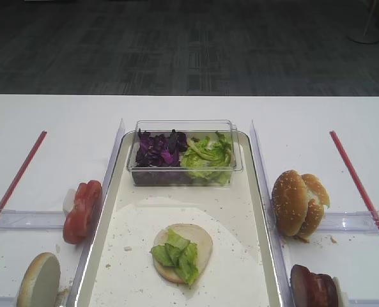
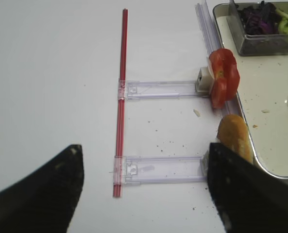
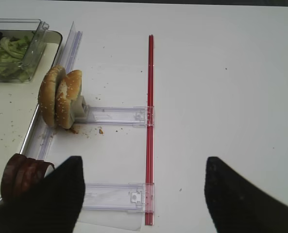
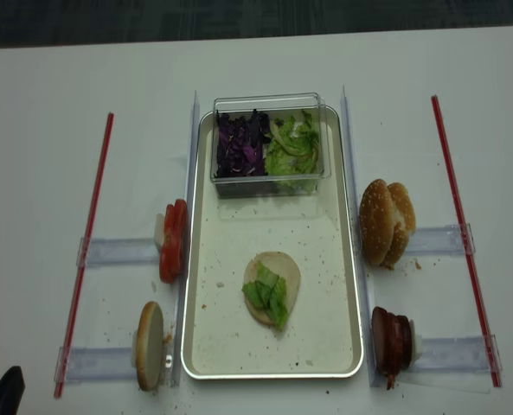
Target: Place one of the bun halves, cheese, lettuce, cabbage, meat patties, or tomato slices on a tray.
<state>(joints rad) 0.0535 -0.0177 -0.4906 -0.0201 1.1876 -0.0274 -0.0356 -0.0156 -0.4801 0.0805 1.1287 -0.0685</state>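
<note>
The tray (image 1: 234,204) holds one bun half (image 1: 202,238) lying flat, topped with lettuce (image 1: 176,252). A clear tub (image 4: 269,99) at its far end contains cabbage (image 4: 237,147) and more lettuce (image 4: 292,147). Tomato slices (image 2: 224,77) and another bun half (image 2: 233,136) stand on edge left of the tray. To its right stand two bun halves (image 3: 61,97) and the meat patties (image 3: 22,174). No cheese is in view. My left gripper (image 2: 144,145) and my right gripper (image 3: 143,160) hang open over bare table, holding nothing.
Clear plastic rails (image 3: 115,115) (image 2: 160,89) run from the tray's sides out to a red strip on each side (image 3: 150,107) (image 2: 121,92). Crumbs dot the table near the buns. The white table's far edge (image 1: 189,96) borders dark floor.
</note>
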